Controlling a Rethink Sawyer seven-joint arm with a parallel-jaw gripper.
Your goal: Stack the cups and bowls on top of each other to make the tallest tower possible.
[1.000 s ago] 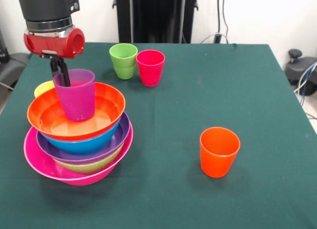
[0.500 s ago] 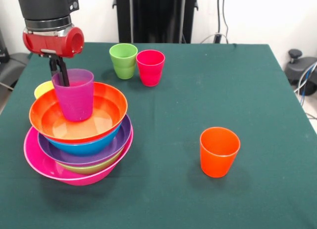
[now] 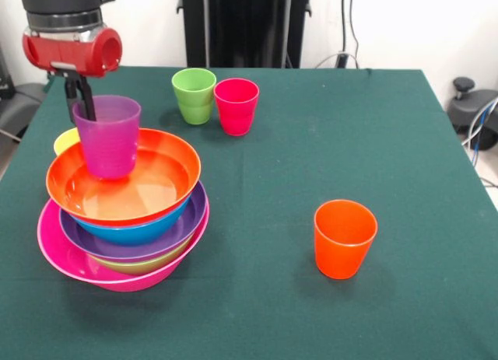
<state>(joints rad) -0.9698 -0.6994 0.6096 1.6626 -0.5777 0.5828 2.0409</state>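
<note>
Front view shows the tower [image 3: 123,220] at the table's left: the pink bowl [image 3: 58,255] holds green, purple and blue bowls nested, with the orange bowl [image 3: 159,169] topmost, and the purple cup [image 3: 109,138] hangs just above that bowl's floor, empty so far as I can see. The gripper [image 3: 83,105] pinches the cup's rim, one finger inside it, though the far finger is hidden. Against a second ago the arm and cup have lifted and drifted left; the orange cup [image 3: 344,237], green cup [image 3: 194,94] and red cup [image 3: 236,105] stand unmoved.
</note>
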